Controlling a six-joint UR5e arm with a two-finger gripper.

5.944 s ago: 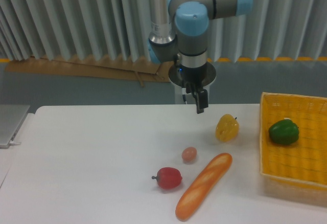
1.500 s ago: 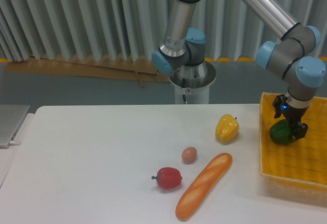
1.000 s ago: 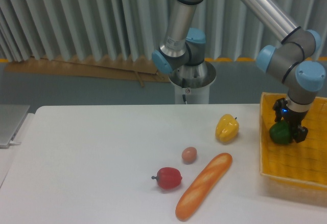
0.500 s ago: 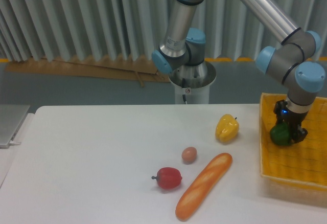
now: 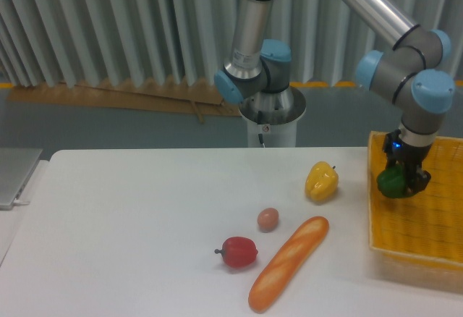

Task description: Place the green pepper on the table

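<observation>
Green pepper (image 5: 391,183) lifted slightly; glossy, dark, gripper-clamped (image 5: 403,181).

Smooth matte white table (image 5: 130,237). Woven yellow basket (image 5: 427,237), rough-textured. Glossy green pepper (image 5: 391,182), yellow pepper (image 5: 321,180) and red pepper (image 5: 239,251) look plastic. The arm (image 5: 362,6) is brushed metal with blue plastic caps.

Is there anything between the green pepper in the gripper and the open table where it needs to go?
Only the near wall of the yellow basket: the gripper holds the green pepper over the basket's left part, about level with its rim. Just beyond sits the yellow pepper. White table further left looks free.
</observation>
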